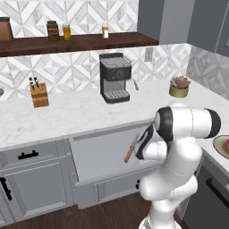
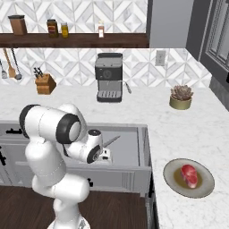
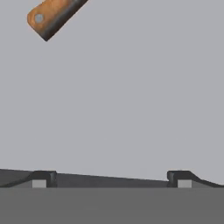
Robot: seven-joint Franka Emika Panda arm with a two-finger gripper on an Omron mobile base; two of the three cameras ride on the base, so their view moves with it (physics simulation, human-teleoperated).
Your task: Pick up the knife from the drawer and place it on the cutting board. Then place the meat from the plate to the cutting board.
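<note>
The drawer (image 2: pixel 129 172) stands pulled out under the marble counter, its grey floor bare around the knife. The knife (image 1: pixel 131 150) lies in it; its brown wooden handle (image 3: pixel 52 17) sits at the top left of the hand view and its grey blade (image 2: pixel 112 141) points away. My gripper (image 3: pixel 111 178) hangs open inside the drawer, beside the knife and apart from it, with nothing between the fingertips (image 3: pixel 43 178). To the right on the counter, the meat (image 2: pixel 189 175) rests on the round plate (image 2: pixel 172 179). The cutting board is out of view.
A coffee machine (image 1: pixel 115 77), a wooden knife block (image 1: pixel 39 95) and a potted succulent (image 1: pixel 179 86) stand along the back of the counter. A dark shelf (image 1: pixel 76 44) with jars runs above. Grey cabinet fronts (image 1: pixel 36 183) flank the drawer.
</note>
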